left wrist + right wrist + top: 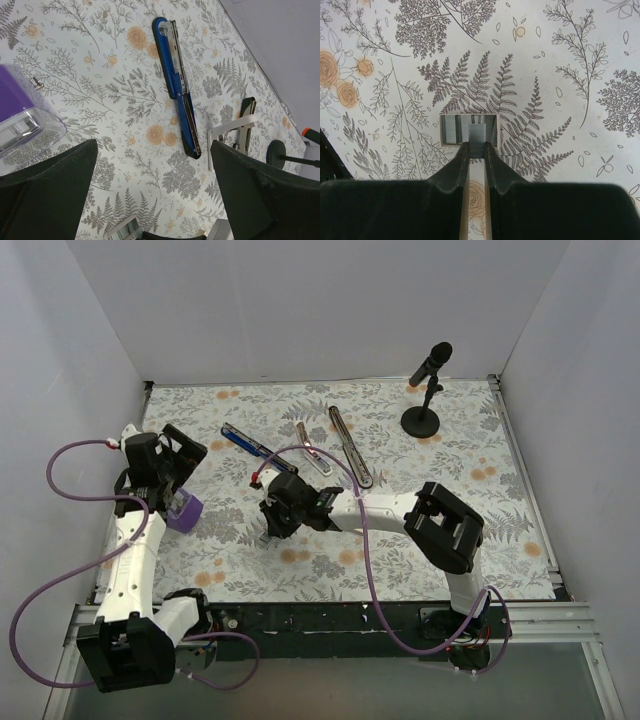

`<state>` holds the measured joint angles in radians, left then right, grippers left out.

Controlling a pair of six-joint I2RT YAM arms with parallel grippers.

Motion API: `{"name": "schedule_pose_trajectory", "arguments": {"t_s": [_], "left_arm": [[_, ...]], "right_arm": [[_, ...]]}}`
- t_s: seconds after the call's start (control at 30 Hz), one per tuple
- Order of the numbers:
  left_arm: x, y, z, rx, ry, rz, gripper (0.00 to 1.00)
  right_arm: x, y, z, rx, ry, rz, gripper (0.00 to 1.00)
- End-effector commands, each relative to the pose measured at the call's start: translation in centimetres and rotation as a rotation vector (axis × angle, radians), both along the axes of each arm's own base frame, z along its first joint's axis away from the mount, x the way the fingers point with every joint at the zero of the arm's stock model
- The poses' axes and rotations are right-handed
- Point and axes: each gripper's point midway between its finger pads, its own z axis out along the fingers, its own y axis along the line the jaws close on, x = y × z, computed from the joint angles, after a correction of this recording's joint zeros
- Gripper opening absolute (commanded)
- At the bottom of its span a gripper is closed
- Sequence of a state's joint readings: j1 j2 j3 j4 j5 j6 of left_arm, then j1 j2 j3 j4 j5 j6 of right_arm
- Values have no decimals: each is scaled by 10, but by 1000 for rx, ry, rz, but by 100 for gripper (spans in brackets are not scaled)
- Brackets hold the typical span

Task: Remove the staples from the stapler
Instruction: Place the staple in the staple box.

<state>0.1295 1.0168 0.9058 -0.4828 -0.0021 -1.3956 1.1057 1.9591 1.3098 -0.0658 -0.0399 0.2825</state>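
The stapler's blue-and-black body (245, 442) lies at the back of the table, its silvery channel facing up in the left wrist view (176, 80). A long dark base strip (350, 446) lies apart to its right. My right gripper (272, 520) is shut on a short grey block of staples (477, 137). It holds the block just over a small white box (468, 129) with more staples in it. My left gripper (180, 462) is open and empty (153, 150), left of the stapler body and beside a purple block.
A squat purple block with a clear end (184, 512) sits under the left arm (20, 120). A black microphone on a round stand (424, 390) is at the back right. A small dark-and-white piece (310, 452) lies between the stapler parts. White walls enclose the table.
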Motion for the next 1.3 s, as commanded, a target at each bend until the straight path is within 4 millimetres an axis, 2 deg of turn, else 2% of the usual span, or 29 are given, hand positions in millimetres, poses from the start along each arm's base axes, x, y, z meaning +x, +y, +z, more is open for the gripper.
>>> {"name": "schedule_pose_trajectory", "arguments": {"t_s": [0.0,0.27,0.47,0.67,1.27], "left_arm": [[-8,1,-4,10,-41,2,98],[-14,4,-28,32,-14,10,98],[-21,6,-36,51,-19,15,98],[-22,5,-30,62,-48,7,98],[-22,5,-29,65,-49,7,98]], "right_arm": [[4,17,16,42,-27,-10,16],[-5,23,19,51,-19,-2,16],[-9,24,17,48,-14,0,16],[-13,28,15,41,-19,7,16],[-19,28,5,1,-27,41,18]]}}
